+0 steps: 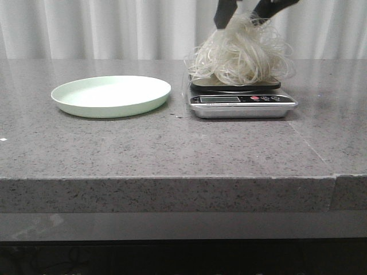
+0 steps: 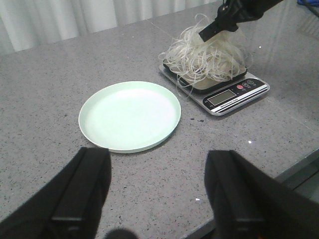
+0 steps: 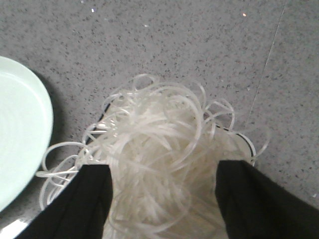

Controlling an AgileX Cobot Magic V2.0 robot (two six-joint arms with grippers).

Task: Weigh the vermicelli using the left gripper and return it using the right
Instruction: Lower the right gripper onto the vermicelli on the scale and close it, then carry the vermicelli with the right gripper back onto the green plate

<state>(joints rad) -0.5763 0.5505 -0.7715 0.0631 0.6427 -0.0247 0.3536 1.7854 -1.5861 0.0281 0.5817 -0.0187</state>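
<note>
White vermicelli covers scale; display unreadable.

Front level – wrists overhead, scale shared

A pale green round plate sat on a grey speckled stone table. Near it stood a silver digital kitchen scale bearing a loose tangle of thin white vermicelli strands. A dark right gripper touched the top of the heap. The left gripper's black fingers stood wide apart, holding nothing.
</note>
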